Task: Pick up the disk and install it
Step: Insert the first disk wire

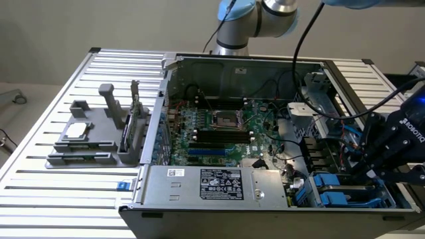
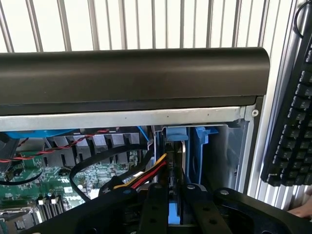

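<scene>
My gripper (image 1: 373, 175) reaches down into the drive bay at the front corner of the open computer case (image 1: 265, 211), on the exterior view's right. In the wrist view its two black fingers (image 2: 157, 204) stand close together around the disk (image 2: 175, 161). I see the disk edge-on as a thin upright slab with a blue carrier frame. It stands in a slot beside another blue carrier (image 2: 200, 151), just behind the case's black front wall (image 2: 131, 73). Red, yellow and black wires (image 2: 141, 178) run beside the fingers.
A silver power supply box (image 1: 212, 184) and the green motherboard (image 1: 212, 129) lie inside the case. A grey fixture (image 1: 93, 134) with small parts stands on the slatted table at the exterior view's left. A black keyboard (image 2: 292, 122) and a person's hand (image 2: 303, 208) are beside the case.
</scene>
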`<state>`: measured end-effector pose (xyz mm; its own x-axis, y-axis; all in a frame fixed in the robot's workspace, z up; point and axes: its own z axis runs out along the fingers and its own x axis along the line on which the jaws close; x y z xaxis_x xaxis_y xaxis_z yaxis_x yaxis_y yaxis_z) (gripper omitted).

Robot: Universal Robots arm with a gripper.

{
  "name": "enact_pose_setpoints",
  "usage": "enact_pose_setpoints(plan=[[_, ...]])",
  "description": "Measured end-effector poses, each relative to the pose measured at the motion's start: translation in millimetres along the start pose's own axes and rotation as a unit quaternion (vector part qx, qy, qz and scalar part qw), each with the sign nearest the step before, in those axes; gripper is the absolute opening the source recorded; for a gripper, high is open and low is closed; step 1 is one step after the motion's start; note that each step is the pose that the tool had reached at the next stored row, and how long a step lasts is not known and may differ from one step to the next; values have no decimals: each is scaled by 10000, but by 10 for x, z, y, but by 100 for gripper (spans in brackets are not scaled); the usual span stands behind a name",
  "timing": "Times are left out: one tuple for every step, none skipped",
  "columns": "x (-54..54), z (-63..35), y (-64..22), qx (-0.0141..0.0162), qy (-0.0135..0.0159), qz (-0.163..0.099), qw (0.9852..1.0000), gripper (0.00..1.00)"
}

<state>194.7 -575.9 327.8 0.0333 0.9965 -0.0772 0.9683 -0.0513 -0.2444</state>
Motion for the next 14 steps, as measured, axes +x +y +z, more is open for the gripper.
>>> enact_pose_setpoints(plan=[[0, 0, 2, 7, 0, -1, 10000, 16], [-1, -2, 2, 10, -2, -1, 10000, 16], [-2, -5, 2, 17, -2, -2, 10000, 18], [-3, -13, 0, 24, 1, -4, 10000, 18], [-4, -33, -6, 31, 0, -3, 10000, 24], [-6, -62, -13, 40, -2, -3, 10000, 30], [-8, -89, -20, 49, -1, -4, 10000, 30], [-10, -119, -28, 58, -2, -5, 10000, 37], [-13, -147, -35, 66, -3, -5, 10000, 37], [-15, -175, -42, 74, -3, -6, 10000, 37], [-17, -204, -49, 82, -3, -6, 10000, 37], [-20, -234, -57, 90, -4, -7, 10000, 37], [-22, -265, -65, 98, -4, -7, 10000, 37], [-25, -298, -73, 107, -5, -8, 9999, 37]])
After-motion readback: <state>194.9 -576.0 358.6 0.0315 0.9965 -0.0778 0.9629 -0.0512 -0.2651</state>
